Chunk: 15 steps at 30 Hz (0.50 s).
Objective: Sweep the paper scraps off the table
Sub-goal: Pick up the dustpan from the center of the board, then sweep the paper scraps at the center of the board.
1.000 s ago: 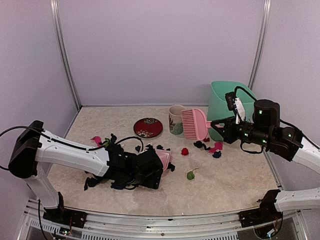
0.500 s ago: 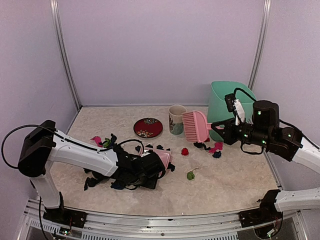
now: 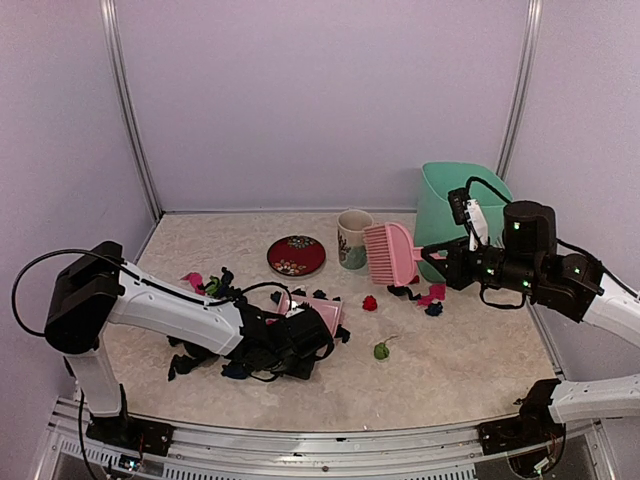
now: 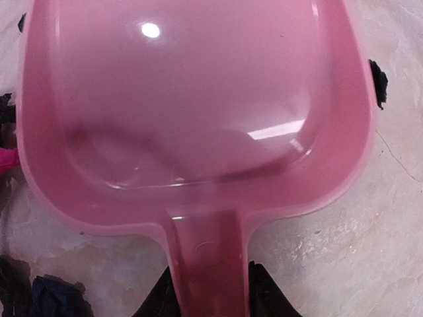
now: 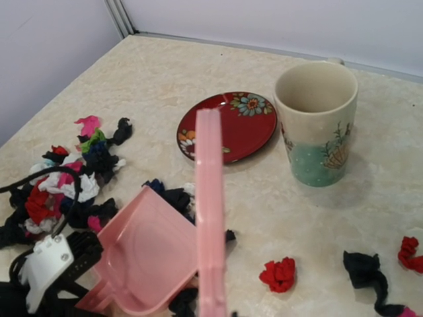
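Left end effector [image 4: 208,294], clenched on the dustpan [image 4: 198,99] handle, has settled lower near the bench [image 3: 450,360] front-left. Right end effector [image 3: 450,262], grasping the brush [image 3: 390,252], has barely moved. Paper scraps [image 3: 205,285] lie scattered from left edge to mid-bench. Sweeping apparently not begun.

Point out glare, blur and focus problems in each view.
Left wrist: the pink translucent plastic dustpan fills the frame, soft-focused, with two white glare spots. Right wrist: the pink plastic comb-like brush is blurred up close, while the cream floral ceramic mug and red round plate are sharp. Top external: even light, faint shadows on the beige mottled table.
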{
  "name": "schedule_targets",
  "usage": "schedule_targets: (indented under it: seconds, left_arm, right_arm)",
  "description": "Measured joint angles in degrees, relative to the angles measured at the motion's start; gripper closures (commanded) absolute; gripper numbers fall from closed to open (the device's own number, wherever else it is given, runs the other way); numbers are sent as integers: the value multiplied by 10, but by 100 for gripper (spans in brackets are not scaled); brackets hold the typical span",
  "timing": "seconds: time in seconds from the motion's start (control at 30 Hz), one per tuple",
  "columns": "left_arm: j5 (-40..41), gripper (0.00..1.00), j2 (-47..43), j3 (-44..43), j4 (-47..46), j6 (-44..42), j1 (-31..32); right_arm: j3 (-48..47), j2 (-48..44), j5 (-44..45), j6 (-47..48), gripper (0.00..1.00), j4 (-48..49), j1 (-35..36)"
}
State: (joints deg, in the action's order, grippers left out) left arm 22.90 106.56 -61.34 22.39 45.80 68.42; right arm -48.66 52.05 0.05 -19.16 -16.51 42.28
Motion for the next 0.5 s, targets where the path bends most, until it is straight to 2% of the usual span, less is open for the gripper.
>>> schedule_targets:
  seconds: [0.27, 0.5]
  left_arm:
    - [7, 99, -2, 0, 3, -6, -2]
    - [23, 100, -61, 0, 33, -8, -3]
  right_arm:
    - [0, 6, 0, -2, 100, 0, 0]
    - [-5, 11, 0, -2, 100, 0, 0]
